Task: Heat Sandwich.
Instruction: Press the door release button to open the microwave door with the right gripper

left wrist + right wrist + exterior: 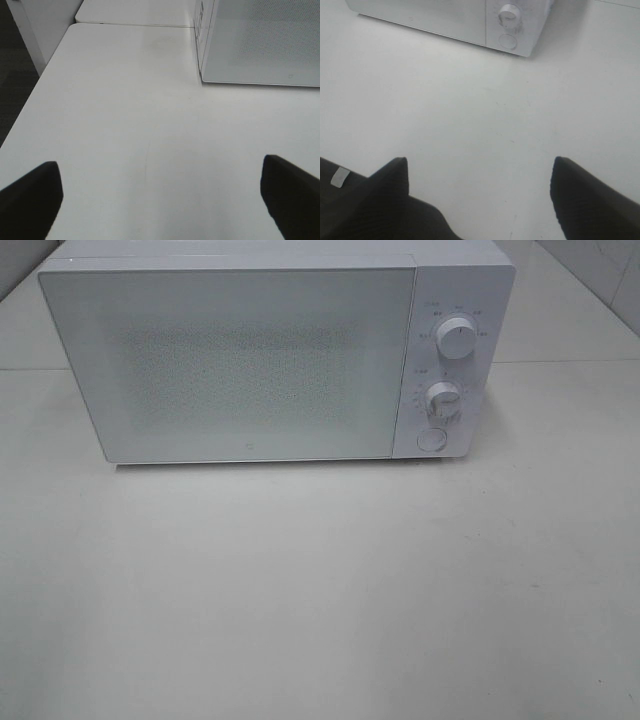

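A white microwave [270,350] stands at the back of the white table [320,590] with its door closed. Two round knobs [457,340] and a round button [432,439] sit on its right panel. The sandwich is out of view. My left gripper [160,200] hovers open over bare tabletop, with the microwave's left front corner [260,45] ahead of it. My right gripper [480,195] is also open above bare table, facing the microwave's control panel [510,25]. Neither gripper shows in the exterior high view.
The table's left edge [30,100] drops to a dark floor in the left wrist view. A seam between table sections [560,362] runs behind the microwave.
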Available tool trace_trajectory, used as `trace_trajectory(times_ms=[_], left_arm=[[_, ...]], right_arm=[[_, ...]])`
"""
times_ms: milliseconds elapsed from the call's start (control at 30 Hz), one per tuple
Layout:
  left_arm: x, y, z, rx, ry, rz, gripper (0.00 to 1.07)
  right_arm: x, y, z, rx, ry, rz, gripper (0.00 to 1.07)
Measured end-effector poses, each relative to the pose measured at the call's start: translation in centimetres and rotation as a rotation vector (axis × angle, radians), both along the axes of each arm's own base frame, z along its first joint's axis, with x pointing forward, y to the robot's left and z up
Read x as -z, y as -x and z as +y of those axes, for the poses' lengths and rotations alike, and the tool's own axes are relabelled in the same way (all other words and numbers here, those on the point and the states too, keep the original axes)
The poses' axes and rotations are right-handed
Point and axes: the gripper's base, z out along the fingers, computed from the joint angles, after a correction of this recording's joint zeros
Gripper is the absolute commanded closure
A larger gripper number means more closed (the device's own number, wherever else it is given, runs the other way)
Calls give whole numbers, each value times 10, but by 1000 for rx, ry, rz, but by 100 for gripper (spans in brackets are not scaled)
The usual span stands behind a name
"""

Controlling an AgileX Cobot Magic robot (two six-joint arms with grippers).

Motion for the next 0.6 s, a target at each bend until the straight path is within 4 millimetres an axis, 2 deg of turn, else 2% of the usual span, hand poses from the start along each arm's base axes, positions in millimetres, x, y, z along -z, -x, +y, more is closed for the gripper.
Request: trace_trajectory(times_ms=[100,267,600], left_arm=[[0,0,0,0,0,0,5],[0,0,0,0,0,0,5],[0,0,0,0,0,0,5]], right_arm=[[5,16,-10,90,-7,-25,31],[12,29,-16,191,-19,-63,31],[30,39,-17,376,-15,-77,31]])
